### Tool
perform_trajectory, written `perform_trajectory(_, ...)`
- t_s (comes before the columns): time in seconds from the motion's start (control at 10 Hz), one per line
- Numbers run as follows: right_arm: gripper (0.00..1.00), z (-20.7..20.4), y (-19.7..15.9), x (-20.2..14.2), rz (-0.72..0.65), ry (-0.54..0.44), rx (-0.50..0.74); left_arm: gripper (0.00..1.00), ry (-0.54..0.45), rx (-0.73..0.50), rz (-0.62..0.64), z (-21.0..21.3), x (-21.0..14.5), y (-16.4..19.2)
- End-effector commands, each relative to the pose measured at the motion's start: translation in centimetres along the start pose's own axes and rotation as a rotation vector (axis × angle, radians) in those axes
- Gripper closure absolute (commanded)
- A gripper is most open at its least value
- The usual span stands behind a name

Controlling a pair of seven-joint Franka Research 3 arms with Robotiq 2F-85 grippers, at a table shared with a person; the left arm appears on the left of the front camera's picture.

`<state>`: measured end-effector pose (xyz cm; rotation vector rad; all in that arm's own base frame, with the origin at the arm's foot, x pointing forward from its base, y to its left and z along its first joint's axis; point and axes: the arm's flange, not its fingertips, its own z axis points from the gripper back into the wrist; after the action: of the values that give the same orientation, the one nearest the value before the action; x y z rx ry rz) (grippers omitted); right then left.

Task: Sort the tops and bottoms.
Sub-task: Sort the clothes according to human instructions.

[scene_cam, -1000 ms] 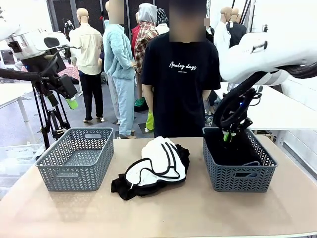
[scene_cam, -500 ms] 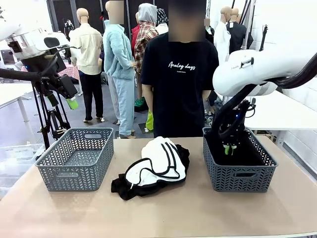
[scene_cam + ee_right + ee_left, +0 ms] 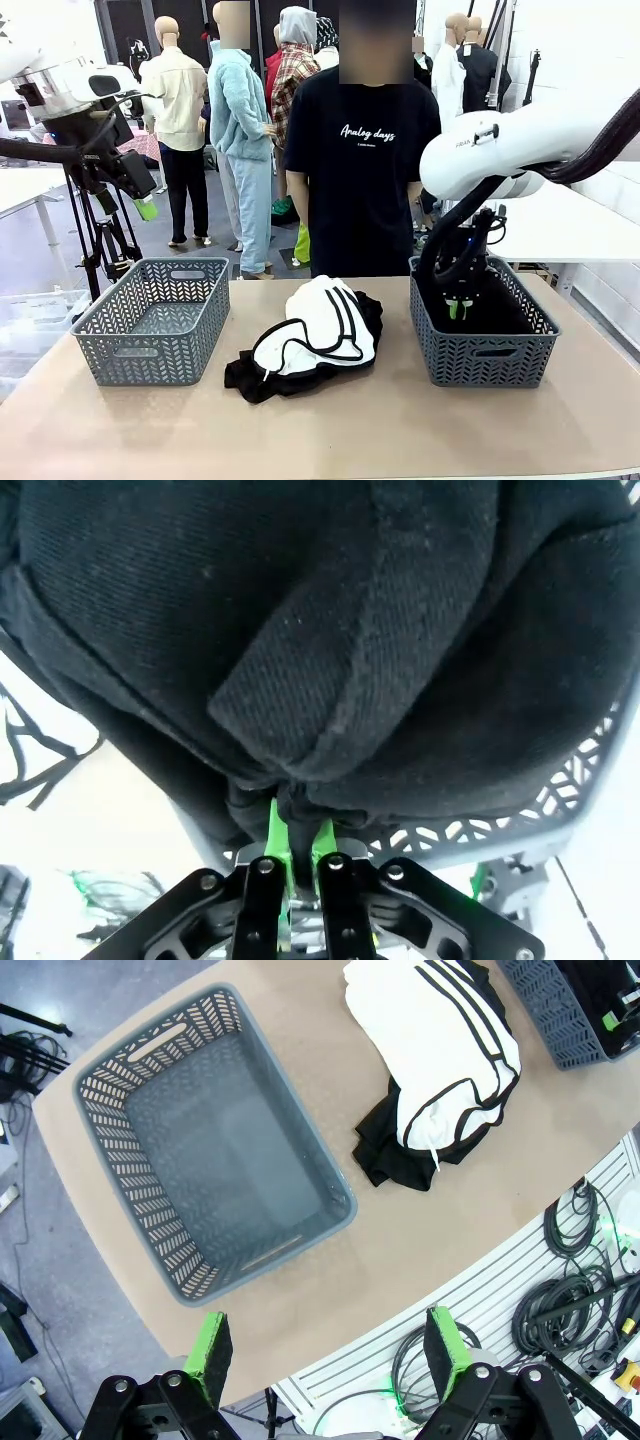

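Right pincer: I see it down inside the grey plastic lattice basket on the robot's right. In its wrist view the green pads are pinched together on a fold of cloth.
Held item: a black, coarse-weave garment, bunched above the pads, with the basket's lattice wall just behind it. I cannot tell whether it is a top or a bottom.
Left pincer: it hangs high over the tabletop's left edge, fingers wide apart and gripping nothing.
Left basket: a matching grey lattice basket sits below that pincer, on the left part of the tabletop.
Remaining pile: a white garment with black stripes lies on top of a crumpled black garment, between the two baskets and touching neither.
Tabletop: a tan flat surface carrying both baskets and the pile.
Person: someone in a black printed T-shirt stands at the far edge, behind the pile.
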<state>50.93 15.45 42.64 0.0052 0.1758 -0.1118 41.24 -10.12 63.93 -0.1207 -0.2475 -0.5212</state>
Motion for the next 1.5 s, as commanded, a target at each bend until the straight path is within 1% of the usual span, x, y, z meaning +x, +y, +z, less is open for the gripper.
perform_trajectory(0.0, 0.73, 1.0, -0.5, 0.1, -0.042, -0.012, 0.003, 0.0, -0.014, -0.006, 0.004, 0.0, -0.2, 0.1)
perform_trajectory(0.4, 0.01, 5.1, -2.2, -2.0, -0.078, -0.089, 0.027, 0.0, -0.014, -0.006, 0.004, 0.0, -0.2, 0.1)
perform_trajectory(0.8, 0.0, 7.1, -2.2, -3.6, -0.057, -0.139, 0.023, 0.0, -0.014, -0.006, 0.004, 0.0, -0.2, 0.1)
perform_trajectory(1.1, 0.0, 8.7, -1.9, -5.8, -0.038, -0.203, 0.03, 0.0, -0.014, -0.006, 0.004, 0.0, -0.2, 0.1)
perform_trajectory(1.4, 0.0, 9.7, -1.5, -7.6, -0.03, -0.268, 0.005, 0.0, -0.014, -0.006, 0.004, 0.0, -0.2, 0.1)
